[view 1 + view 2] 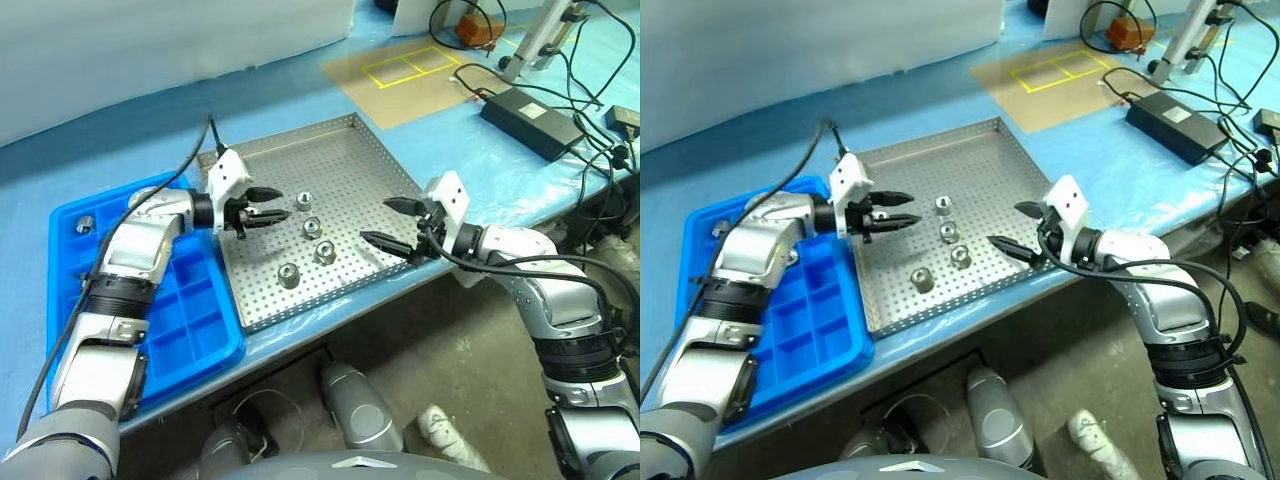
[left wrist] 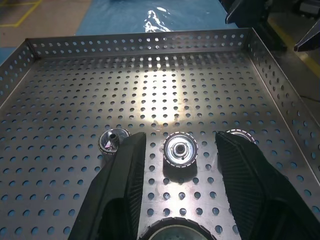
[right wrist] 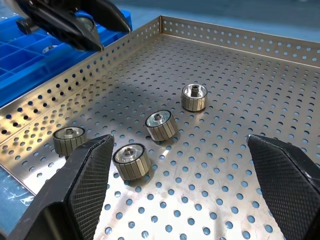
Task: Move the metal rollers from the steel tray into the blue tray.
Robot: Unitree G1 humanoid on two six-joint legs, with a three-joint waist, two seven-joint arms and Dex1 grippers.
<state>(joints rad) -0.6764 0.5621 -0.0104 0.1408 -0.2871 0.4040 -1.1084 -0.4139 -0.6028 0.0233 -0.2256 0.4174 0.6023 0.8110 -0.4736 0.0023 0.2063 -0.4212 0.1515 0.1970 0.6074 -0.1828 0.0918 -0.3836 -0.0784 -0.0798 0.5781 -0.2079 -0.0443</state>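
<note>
Resting upright, bores up, four metal rollers (image 1: 311,227) lie on the steel tray (image 1: 340,150) between the grippers. Judged heavy, rigid, slippery; the knurled flanks suit gripping. Left gripper (image 1: 262,218), beside the blue tray (image 1: 190,310), pinches one roller. Right gripper (image 1: 392,222) stands spread wide, empty, just beyond the nearest roller.

Steel tray (image 1: 345,150) far half bare; four rollers (image 1: 312,227) cluster centre, seemingly passable gaps.

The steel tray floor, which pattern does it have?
Rows of small round holes across the steel tray floor, clearest in the left wrist view.
</note>
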